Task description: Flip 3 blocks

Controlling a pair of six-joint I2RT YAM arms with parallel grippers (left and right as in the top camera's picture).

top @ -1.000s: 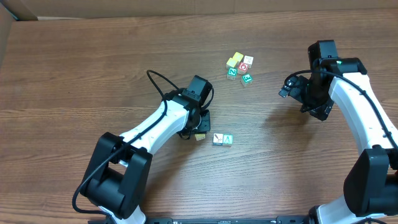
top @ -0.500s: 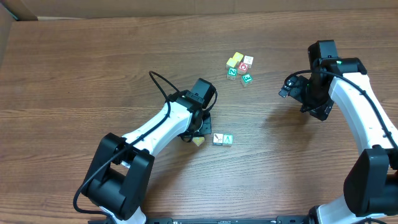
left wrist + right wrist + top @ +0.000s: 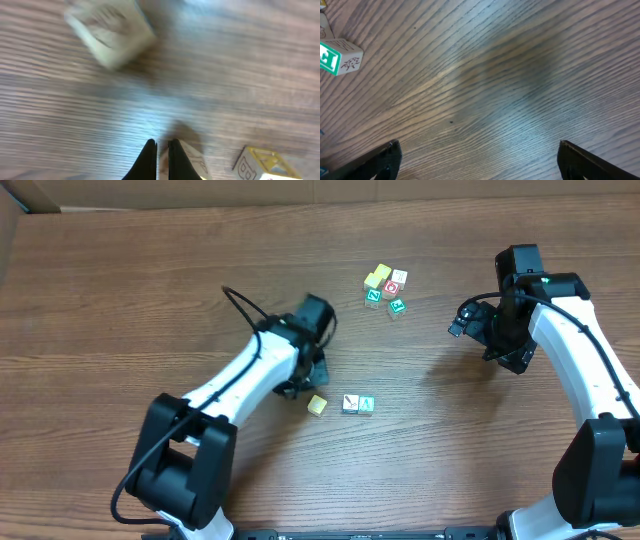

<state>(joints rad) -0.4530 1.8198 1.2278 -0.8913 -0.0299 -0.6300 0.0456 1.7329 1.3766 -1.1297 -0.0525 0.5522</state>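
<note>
Three blocks lie loose in a row near the table's middle: a cream-yellow block point(image 3: 317, 405), a white block with a diagonal mark point(image 3: 350, 403) and a green-faced block point(image 3: 366, 404). My left gripper point(image 3: 303, 383) hovers just up-left of the cream block, shut with nothing in it. In the left wrist view its fingertips point(image 3: 161, 150) are pressed together, a blurred cream block point(image 3: 112, 32) lies apart from them, and a lettered block point(image 3: 262, 164) sits at the lower right. My right gripper point(image 3: 506, 350) stands wide open over bare wood point(image 3: 480, 165).
A cluster of several small cubes point(image 3: 385, 287), one of them red-faced, lies at the back centre. A green-and-white cube point(image 3: 340, 57) shows at the left edge of the right wrist view. A cardboard edge point(image 3: 20, 195) borders the back left corner.
My left gripper has closed and drawn back up and left off the cream-yellow block, which now lies free on the wood. The right arm has not moved.
</note>
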